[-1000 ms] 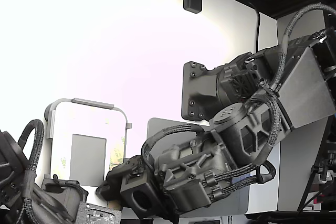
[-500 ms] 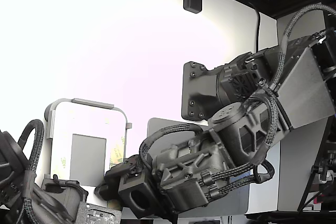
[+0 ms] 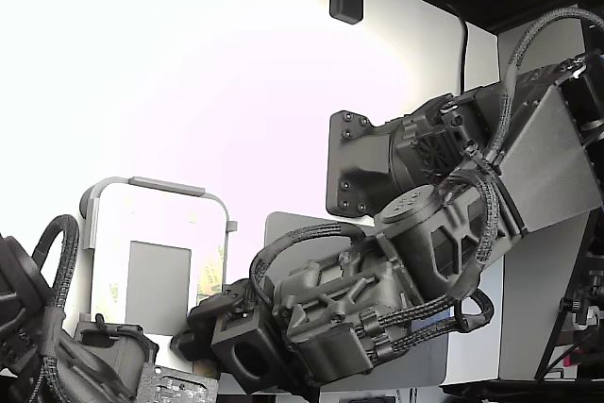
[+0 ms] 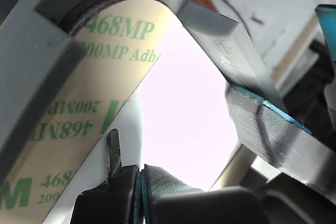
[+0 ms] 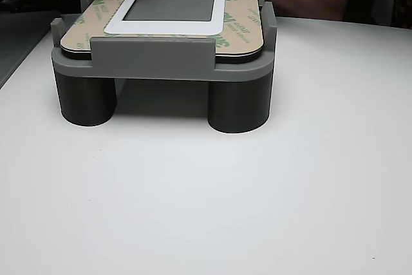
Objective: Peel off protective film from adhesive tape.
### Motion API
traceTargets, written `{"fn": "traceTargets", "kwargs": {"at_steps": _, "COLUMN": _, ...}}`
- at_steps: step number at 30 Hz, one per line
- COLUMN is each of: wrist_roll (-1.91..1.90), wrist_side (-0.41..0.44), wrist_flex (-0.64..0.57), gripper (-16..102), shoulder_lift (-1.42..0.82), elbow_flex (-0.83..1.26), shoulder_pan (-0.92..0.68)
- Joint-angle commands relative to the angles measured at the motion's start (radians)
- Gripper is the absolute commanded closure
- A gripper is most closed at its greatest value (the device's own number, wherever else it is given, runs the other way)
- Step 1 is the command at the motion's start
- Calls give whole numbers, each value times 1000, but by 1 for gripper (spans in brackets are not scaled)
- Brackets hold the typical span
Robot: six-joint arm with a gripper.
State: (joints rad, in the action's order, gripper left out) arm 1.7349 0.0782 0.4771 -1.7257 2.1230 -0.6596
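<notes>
The protective film (image 4: 79,108) is a pale-yellow strip with green print. It lies along the edge of the white panel (image 4: 178,114), inside the grey fixture (image 4: 31,61). My gripper (image 4: 140,182) sits right beside the film's edge with its pads pressed together. A thin dark sliver pokes out above them, and I cannot tell whether film is pinched. In the exterior view the gripper (image 3: 193,326) is at the near right corner of the panel (image 3: 160,214), by the film (image 3: 209,276). The other view shows film strips (image 5: 239,20) on both long edges of the panel.
The fixture (image 5: 154,53) stands on round legs on a white table (image 5: 206,198). A grey patch (image 5: 170,3) fills the panel's middle. A second dark arm (image 3: 57,346) sits at the exterior view's lower left. A grey bar with a blue edge (image 4: 273,124) is close to my fingers.
My arm shifted slightly toward the exterior view's left and downward between one second and half a second ago. It has barely moved since.
</notes>
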Motion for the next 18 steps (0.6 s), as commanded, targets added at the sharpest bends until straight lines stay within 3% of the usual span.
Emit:
{"fn": "traceTargets", "kwargs": {"at_steps": 1, "wrist_roll": -2, "wrist_side": -2, "wrist_flex": -3, "gripper": 96, "shoulder_lift": -18, "elbow_flex": -26, "shoulder_pan": 12}}
{"fn": "traceTargets", "kwargs": {"at_steps": 18, "wrist_roll": -5, "wrist_side": -8, "wrist_flex": -3, "gripper": 96, "shoulder_lift": -8, "elbow_flex": -35, "shoulder_pan": 12}}
